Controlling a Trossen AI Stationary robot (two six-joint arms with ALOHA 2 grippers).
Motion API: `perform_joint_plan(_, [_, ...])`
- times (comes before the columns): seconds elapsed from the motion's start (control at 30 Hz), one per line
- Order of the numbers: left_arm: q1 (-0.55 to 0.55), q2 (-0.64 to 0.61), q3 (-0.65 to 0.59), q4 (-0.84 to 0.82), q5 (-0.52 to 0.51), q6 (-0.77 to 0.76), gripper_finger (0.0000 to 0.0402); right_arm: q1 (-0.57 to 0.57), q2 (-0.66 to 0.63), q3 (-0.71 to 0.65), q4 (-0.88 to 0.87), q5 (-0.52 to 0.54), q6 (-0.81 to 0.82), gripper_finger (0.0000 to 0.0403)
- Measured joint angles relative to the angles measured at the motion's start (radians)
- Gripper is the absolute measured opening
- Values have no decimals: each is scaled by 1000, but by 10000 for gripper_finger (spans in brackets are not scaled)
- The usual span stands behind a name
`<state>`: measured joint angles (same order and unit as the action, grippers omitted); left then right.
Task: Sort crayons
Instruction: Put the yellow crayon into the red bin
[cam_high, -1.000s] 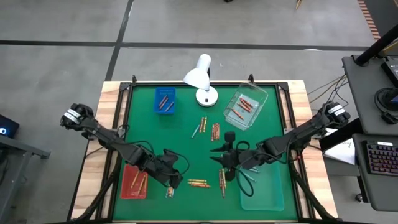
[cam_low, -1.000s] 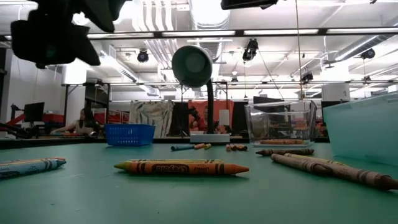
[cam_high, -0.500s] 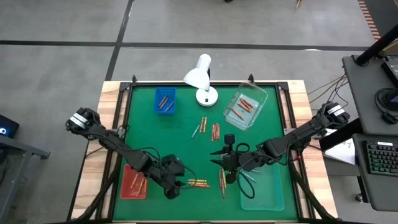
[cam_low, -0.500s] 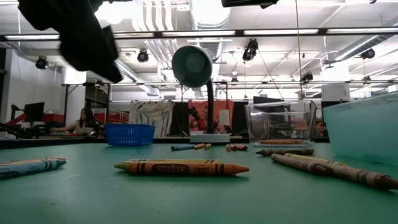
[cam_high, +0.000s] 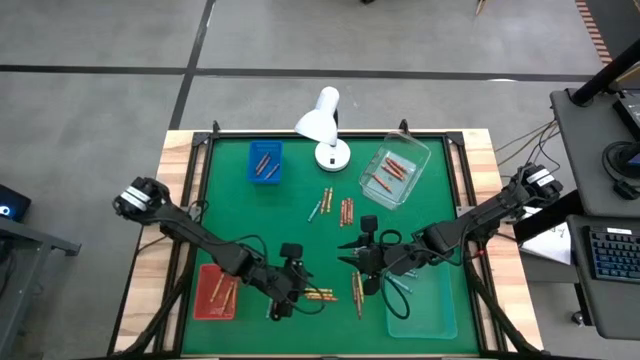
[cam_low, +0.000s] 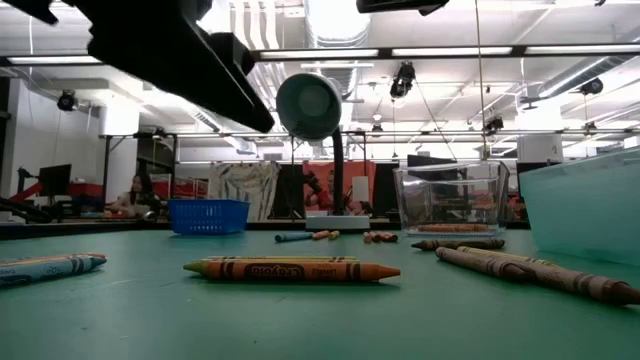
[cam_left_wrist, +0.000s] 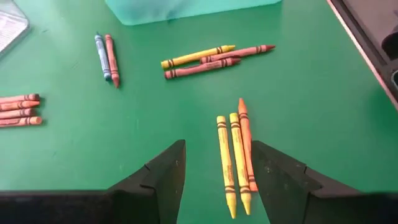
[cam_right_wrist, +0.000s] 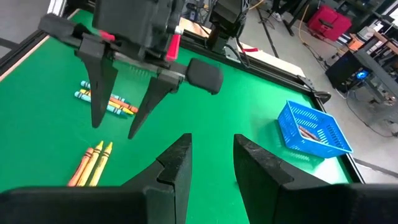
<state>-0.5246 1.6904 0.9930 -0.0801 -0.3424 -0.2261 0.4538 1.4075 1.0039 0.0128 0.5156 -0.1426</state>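
Three crayons (cam_left_wrist: 235, 158), two yellow and one orange, lie side by side on the green table near its front edge. My left gripper (cam_left_wrist: 217, 186) hangs open just above them, slanting down, a finger on either side of the group and clear of it. The right wrist view shows this gripper (cam_right_wrist: 114, 129) from the front, above the same crayons (cam_right_wrist: 93, 163). My right gripper (cam_right_wrist: 211, 162) waits open and holds nothing, right of centre (cam_high: 352, 262). More crayons lie loose: a group (cam_high: 345, 210) mid-table, another (cam_high: 357, 292) near my right gripper, and a blue pair (cam_high: 271, 310) with an orange and a yellow one at the front.
A red tray (cam_high: 200, 305) with crayons sits at the front left and a teal tray (cam_high: 430, 315) at the front right. At the back stand a blue basket (cam_high: 265, 175), a clear container (cam_high: 412, 155) and a white lamp (cam_high: 322, 125).
My left gripper has gone toward the table's right edge and down, from beside the red tray to over the yellow and orange crayons. It has rolled about its own axis on the way. The crayons have stayed where they were.
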Motion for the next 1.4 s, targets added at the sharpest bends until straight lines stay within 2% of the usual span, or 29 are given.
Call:
perform_joint_plan(0.23, [8, 15, -1, 5, 0, 25, 156, 4, 1, -6, -2, 0, 39, 107])
perform_joint_plan(0.43, [19, 15, -3, 47, -68, 117, 156, 32, 1, -7, -5, 0, 39, 107])
perform_joint_plan(0.6, [21, 15, -87, 233, -86, 115, 156, 58, 0, -7, -9, 0, 47, 107])
perform_joint_plan(0.73, [21, 15, -187, 426, -86, 60, 156, 61, 0, -7, -9, 1, 72, 107])
perform_joint_plan(0.83, [21, 15, -241, 509, -86, 23, 156, 61, 0, -7, -10, 1, 86, 107])
perform_joint_plan(1.2, [20, 24, -270, 521, -65, -12, 156, 58, 2, -8, -8, 1, 98, 107])
perform_joint_plan(1.4, [20, 99, -224, 541, -36, -23, 156, 58, 2, -10, -2, 7, 116, 107])
